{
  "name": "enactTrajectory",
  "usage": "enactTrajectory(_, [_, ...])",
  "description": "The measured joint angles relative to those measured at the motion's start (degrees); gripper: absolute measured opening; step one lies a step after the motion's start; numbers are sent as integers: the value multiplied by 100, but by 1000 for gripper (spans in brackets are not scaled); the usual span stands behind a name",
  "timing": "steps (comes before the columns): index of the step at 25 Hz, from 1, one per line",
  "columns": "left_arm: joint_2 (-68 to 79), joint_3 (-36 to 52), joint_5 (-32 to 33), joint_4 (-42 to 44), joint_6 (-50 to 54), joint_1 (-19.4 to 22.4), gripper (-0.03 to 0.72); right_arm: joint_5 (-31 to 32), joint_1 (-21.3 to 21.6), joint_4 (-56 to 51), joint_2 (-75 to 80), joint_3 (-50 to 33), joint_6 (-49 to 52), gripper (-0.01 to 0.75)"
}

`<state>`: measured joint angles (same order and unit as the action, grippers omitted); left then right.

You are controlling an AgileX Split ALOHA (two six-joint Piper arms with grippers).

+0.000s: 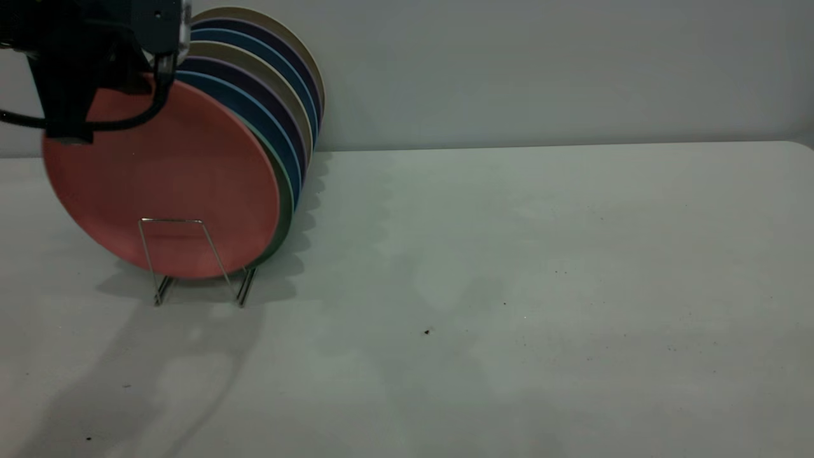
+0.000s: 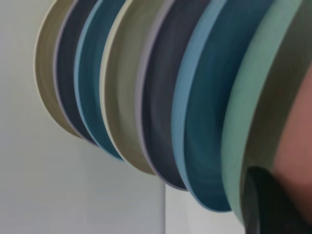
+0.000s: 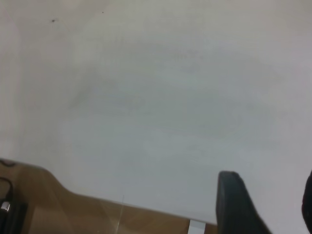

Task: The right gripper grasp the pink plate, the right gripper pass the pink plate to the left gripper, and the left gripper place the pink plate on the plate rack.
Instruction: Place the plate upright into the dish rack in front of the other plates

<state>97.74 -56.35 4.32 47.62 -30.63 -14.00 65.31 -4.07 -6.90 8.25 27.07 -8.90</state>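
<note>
One round salmon-pink plastic plate (image 1: 162, 181) is standing in the silver wire rack (image 1: 191, 261), the bulky black left gripper (image 1: 82, 95) pinching its upper rim; seemingly light, stiff, slippery.

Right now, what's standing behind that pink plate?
Behind the pink plate a row of upright plates shows only its edges: green nearest, then blue, dark purple and beige. Their faces are covered, as is most of the plate rack. The left tool is at the pink plate's top edge.
</note>
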Motion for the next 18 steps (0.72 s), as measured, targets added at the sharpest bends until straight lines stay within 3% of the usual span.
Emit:
enactTrajectory(8, [0,0,465,0,893,0,413,0,0,27,0,0,29,351])
enactTrajectory(13, [-104,0,947,-6,1702,-100,438,0,0,70,0,0,119,351])
enactTrajectory(18, [-596,0,1538,-23,2400,-579,441,0,0,87,0,0,126,351])
